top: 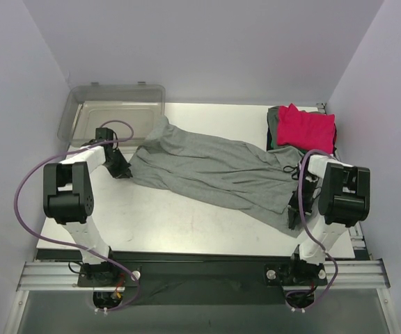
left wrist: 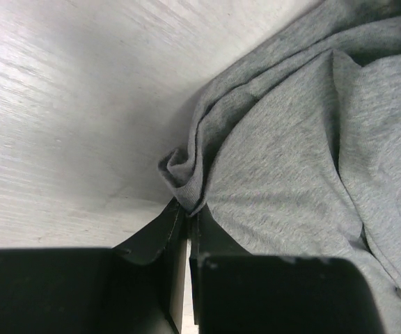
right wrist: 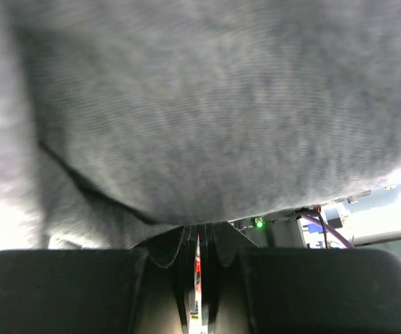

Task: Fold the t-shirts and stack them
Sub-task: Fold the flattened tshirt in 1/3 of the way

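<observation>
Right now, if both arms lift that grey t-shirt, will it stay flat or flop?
Probably flop: the grey t-shirt bunches into folds where the left gripper pinches it. Likely sagging between that and the right gripper; it lies rumpled.

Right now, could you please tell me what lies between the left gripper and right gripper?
The large heather-grey t-shirt stretches between them, its ends pinched by the left gripper and the right gripper; the top view shows it.
</observation>
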